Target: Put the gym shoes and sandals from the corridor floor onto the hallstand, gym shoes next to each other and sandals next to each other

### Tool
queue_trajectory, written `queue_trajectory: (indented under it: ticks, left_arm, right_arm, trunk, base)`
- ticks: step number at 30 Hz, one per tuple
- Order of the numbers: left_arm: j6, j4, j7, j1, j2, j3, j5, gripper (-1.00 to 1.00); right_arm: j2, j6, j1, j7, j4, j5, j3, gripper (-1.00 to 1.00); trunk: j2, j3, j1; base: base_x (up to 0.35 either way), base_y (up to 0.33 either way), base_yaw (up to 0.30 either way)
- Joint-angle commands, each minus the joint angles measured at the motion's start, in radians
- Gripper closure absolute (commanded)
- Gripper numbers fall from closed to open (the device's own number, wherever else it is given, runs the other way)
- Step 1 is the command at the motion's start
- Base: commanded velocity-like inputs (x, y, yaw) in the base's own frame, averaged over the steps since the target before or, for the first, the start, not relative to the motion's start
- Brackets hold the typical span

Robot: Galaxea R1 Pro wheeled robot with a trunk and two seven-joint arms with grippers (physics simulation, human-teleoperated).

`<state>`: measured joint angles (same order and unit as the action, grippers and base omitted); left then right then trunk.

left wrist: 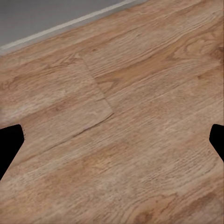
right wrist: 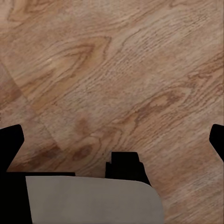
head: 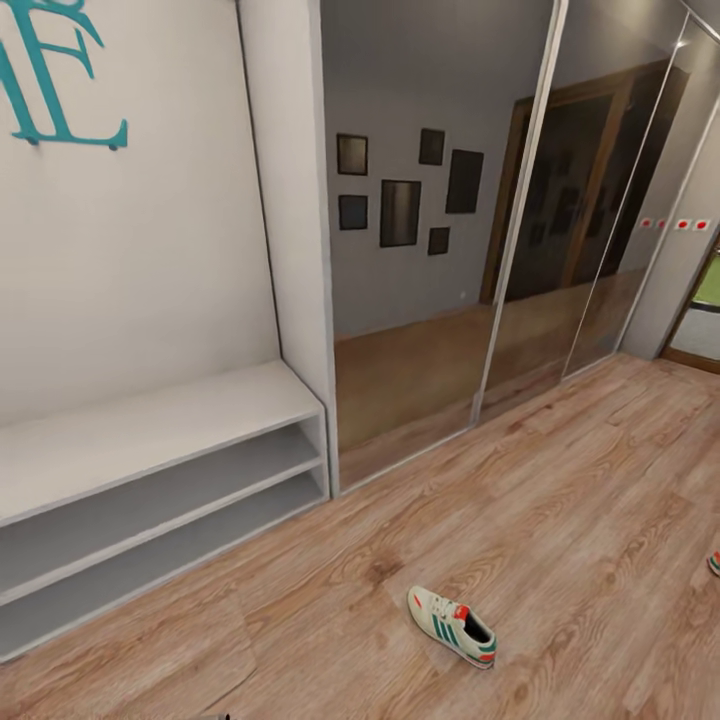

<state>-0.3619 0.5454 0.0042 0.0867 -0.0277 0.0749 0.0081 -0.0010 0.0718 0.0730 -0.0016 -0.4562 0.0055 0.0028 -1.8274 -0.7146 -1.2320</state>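
Wood-plank corridor floor [head: 560,500] runs from the foot of a pale wall to a row of mirrored sliding doors [head: 440,250], which reflect dark picture frames and a brown doorway. Against the wall at the left stands the hallstand [head: 150,430], a pale grey-white unit with a long bench top and 2 low open shelves beneath it, all bare, and teal lettering [head: 50,80] on the panel above. Both arms hang low with their wrist cameras aimed down at the planks. The left gripper [left wrist: 112,140] has its 2 dark fingertips [left wrist: 9,144] at opposite edges of the left wrist view, spread wide, with nothing but floor between them; a pale strip along the base of a grey surface crosses the far corner. The right gripper [right wrist: 112,140] is likewise spread wide and holds nothing, and under it show a pale grey panel and dark parts of the robot itself. 1 gym shoe [head: 451,626] lies alone on the floor, well apart from the hallstand, cream-white with green side stripes, a red tongue tab and a red-and-green heel. At the right edge a sliver of red and green [head: 714,563] rests on the floor; I cannot tell what it is.
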Motion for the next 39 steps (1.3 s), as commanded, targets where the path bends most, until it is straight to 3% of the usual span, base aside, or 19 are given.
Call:
queue_trajectory:
  ticks: [1,10,39]
  left_arm:
    - [-0.003,-0.001,0.000,0.001,0.000,0.000,0.001,-1.00]
    - [-0.003,-0.001,0.000,0.001,0.000,0.000,0.001,-1.00]
    - [-0.003,-0.001,0.000,0.001,0.000,0.000,0.001,-1.00]
  right_arm:
    - [0.000,0.006,0.000,0.000,-0.002,0.001,0.000,-1.00]
    - [0.000,0.006,0.000,0.000,-0.002,0.001,0.000,-1.00]
    - [0.000,0.004,0.000,0.000,-0.002,0.009,0.003,-1.00]
  trunk:
    - [-0.008,-0.003,-0.004]
    - [-0.071,-0.022,-0.038]
    - [-0.274,-0.112,-0.149]
  base:
    - [0.000,0.000,0.158]
    - [0.000,0.000,0.112]
    - [0.000,0.000,0.003]
